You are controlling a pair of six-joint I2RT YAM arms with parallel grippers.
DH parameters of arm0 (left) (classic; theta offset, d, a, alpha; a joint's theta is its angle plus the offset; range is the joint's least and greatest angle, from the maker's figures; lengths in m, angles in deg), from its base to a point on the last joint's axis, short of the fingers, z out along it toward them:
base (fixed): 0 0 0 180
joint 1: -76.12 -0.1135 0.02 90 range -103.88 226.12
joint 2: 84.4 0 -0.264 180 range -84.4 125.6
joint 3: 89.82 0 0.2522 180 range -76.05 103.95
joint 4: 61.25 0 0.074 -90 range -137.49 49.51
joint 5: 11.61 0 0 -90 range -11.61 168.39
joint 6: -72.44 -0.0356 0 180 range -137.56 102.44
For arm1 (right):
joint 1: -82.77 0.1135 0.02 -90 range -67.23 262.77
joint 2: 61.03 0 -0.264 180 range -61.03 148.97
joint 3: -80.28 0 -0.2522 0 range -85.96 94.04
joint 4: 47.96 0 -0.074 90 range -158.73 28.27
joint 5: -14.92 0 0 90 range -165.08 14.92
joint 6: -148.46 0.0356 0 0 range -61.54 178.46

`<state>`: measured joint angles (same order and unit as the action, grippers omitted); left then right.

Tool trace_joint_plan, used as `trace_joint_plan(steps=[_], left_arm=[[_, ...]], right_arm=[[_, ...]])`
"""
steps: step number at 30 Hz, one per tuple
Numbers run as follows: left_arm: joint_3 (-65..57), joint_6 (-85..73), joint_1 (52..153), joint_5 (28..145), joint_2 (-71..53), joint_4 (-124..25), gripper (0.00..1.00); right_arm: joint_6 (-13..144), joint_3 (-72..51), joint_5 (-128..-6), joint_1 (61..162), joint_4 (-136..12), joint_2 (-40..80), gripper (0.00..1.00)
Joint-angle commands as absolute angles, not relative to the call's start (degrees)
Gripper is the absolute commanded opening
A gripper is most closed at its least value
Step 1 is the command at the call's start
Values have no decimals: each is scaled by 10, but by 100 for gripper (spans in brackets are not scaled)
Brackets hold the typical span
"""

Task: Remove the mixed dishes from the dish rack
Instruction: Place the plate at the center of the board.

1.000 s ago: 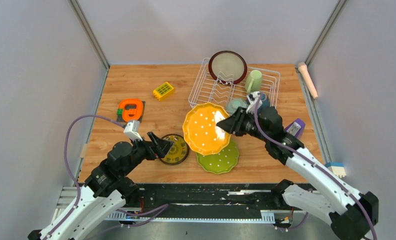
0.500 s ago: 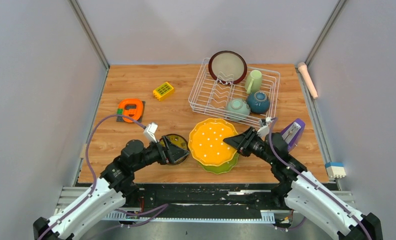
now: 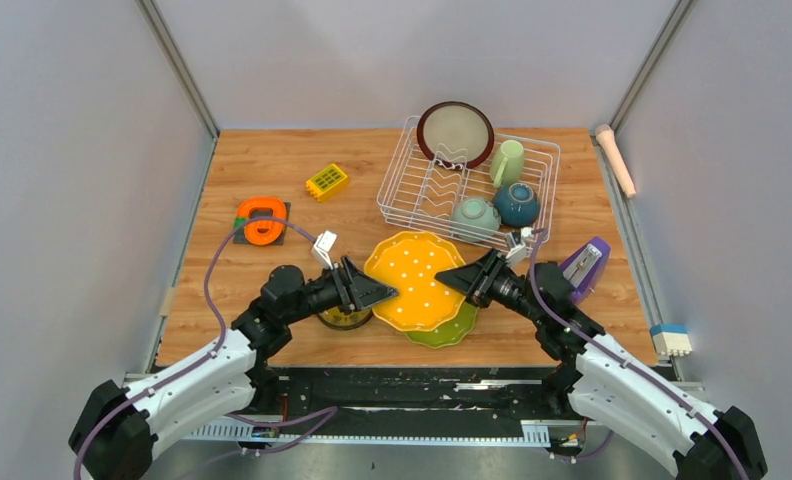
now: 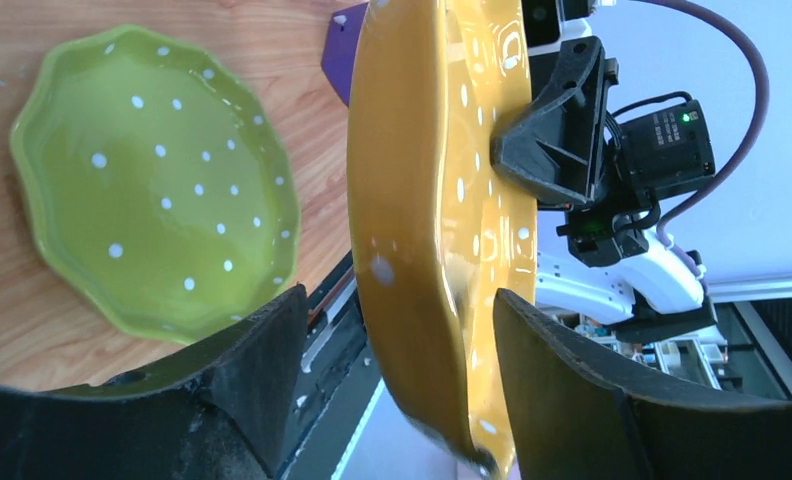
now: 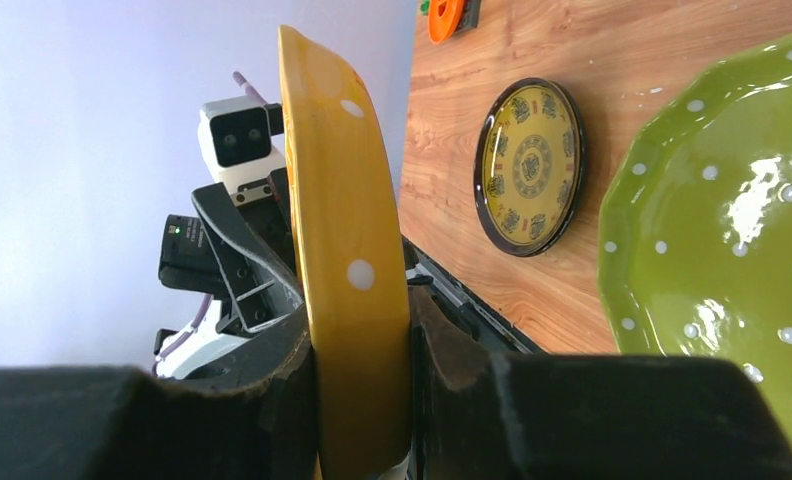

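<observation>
My right gripper [image 3: 464, 279] is shut on the rim of the orange dotted plate [image 3: 415, 280], held above the green dotted plate [image 3: 450, 328] on the table. My left gripper [image 3: 380, 292] is open, its fingers either side of the orange plate's [image 4: 442, 200] left rim. The small black yellow-patterned plate [image 3: 343, 318] lies under the left gripper. The white dish rack [image 3: 412, 190] holds the maroon-rimmed plate [image 3: 455, 133], light green mug [image 3: 507, 160], mint bowl [image 3: 475, 214] and teal bowl [image 3: 516, 203]. The right wrist view shows the orange plate [image 5: 344, 230] pinched between the fingers.
A yellow toy block [image 3: 327, 181] and an orange ring-shaped thing [image 3: 260, 219] lie on the left of the table. A purple object [image 3: 583, 265] sits by the right arm. A pink roll [image 3: 615, 158] lies at the right edge.
The right gripper lowered the orange plate from near the rack to above the green plate. The left gripper moved right, off the black plate, and now straddles the orange plate's rim.
</observation>
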<state>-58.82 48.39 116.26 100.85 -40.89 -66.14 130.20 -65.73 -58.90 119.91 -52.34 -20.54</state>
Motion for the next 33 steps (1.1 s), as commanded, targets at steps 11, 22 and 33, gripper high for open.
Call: trace_joint_plan(steps=[11, 22, 33], left_arm=[[-583, 550, 1165, 999, -377, -762, 0], [-606, 550, 1165, 935, -487, -666, 0], [-576, 517, 1165, 840, -544, -441, 0]], right_arm=[[1225, -583, -659, 1209, -568, -238, 53], [1184, -566, -844, 1209, -717, -271, 100], [1147, -547, -945, 1209, -791, -278, 100]])
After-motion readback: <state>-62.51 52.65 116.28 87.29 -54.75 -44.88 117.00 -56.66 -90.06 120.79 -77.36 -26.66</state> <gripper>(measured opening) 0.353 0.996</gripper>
